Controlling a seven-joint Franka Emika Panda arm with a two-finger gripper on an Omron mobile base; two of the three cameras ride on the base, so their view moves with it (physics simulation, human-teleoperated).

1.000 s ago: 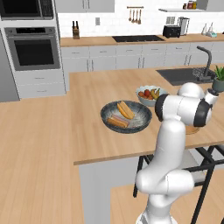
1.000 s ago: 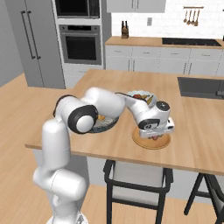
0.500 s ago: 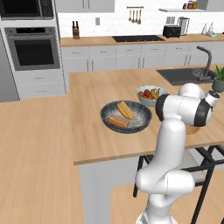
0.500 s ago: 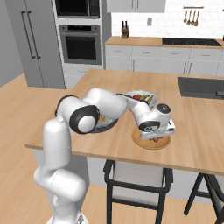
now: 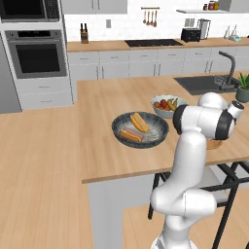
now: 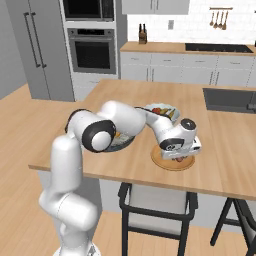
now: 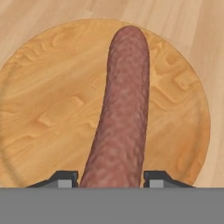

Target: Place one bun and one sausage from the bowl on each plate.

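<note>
In the hand view a pinkish-brown sausage (image 7: pixel 122 109) runs lengthwise away from my gripper (image 7: pixel 111 177), whose two fingertips (image 7: pixel 65 178) are shut on its near end. It hangs over the middle of the tan wooden plate (image 7: pixel 43 109); I cannot tell whether it touches the plate. From the right base view my gripper (image 6: pixel 179 157) sits low over that plate (image 6: pixel 162 161). The dark grey bowl (image 5: pixel 116 127) lies left of the arm and holds a golden bun (image 5: pixel 139 121) and a second elongated piece (image 5: pixel 130 135).
A pale fruit bowl (image 5: pixel 165 104) with bananas and other fruit stands just behind the dark bowl. A sink (image 5: pixel 204 83) is set into the counter at the far right. A dark stool (image 6: pixel 155 205) stands under the counter's front edge.
</note>
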